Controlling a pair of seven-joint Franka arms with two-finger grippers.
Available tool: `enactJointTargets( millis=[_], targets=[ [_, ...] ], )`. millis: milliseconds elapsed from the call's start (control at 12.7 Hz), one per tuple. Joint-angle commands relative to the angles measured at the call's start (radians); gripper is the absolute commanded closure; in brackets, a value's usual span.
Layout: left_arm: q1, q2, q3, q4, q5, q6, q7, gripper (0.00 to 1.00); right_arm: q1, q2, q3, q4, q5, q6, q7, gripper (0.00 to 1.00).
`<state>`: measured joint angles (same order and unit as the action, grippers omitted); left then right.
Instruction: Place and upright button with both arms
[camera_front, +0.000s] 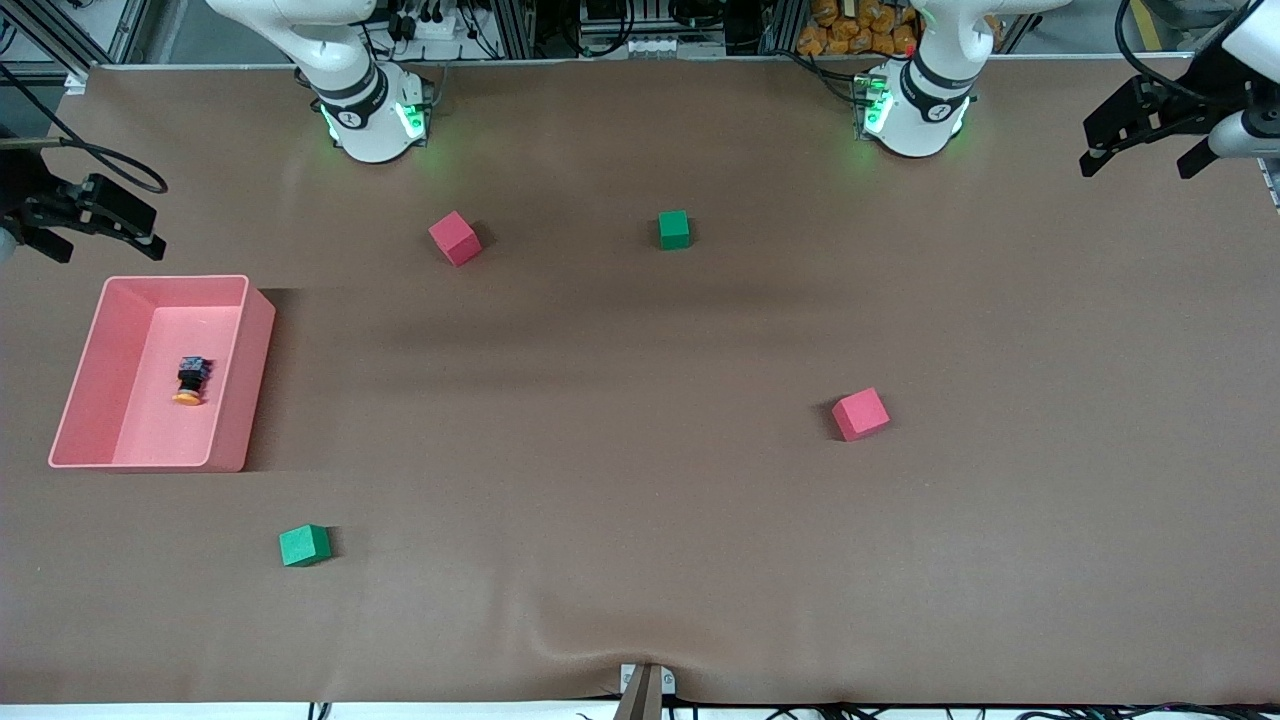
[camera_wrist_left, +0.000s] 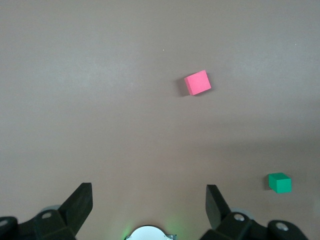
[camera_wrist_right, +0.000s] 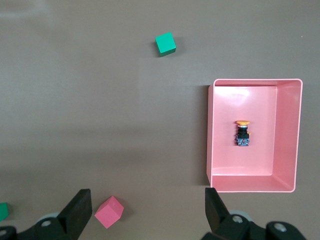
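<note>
button (camera_front: 190, 381), orange cap and black body, lying on its side on the floor of the pink bin (camera_front: 258, 375), which sits at the right arm's end of the table, about midway between the table's edge by the robots' bases and its edge by the front camera. the button's long axis runs along the bin's length, cap toward the front-camera edge. right gripper (camera_front: 88, 222) hovers high over the table between the bin and the nearer pink cube, fingers spread wide, holding nothing; it is judged much the nearer hand, so the first reach should fall to it. left gripper (camera_front: 1148, 135) waits high over the table in front of the left arm's base, likewise wide open and empty, well apart from the bin.
</note>
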<state>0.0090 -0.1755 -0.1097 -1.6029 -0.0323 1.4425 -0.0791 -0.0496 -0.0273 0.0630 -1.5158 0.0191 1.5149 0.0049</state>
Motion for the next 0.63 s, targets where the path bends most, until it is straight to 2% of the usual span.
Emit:
enactJointTargets(
  millis=[0,394,551],
  targets=[
    [0.008,0.019,-0.001,0.034,0.005,-0.017,-0.011,0.00,-0.003,0.013,0.006,0.026,-0.010,-0.012,-0.009,0.00],
    [0.008,0.019,-0.004,0.046,0.063,-0.034,-0.010,0.00,-0.006,0.015,0.006,0.016,-0.010,-0.012,-0.016,0.00],
    [0.008,0.018,-0.008,0.046,0.063,-0.047,-0.010,0.00,-0.036,0.047,0.003,0.017,-0.013,-0.010,-0.014,0.00]
  ],
)
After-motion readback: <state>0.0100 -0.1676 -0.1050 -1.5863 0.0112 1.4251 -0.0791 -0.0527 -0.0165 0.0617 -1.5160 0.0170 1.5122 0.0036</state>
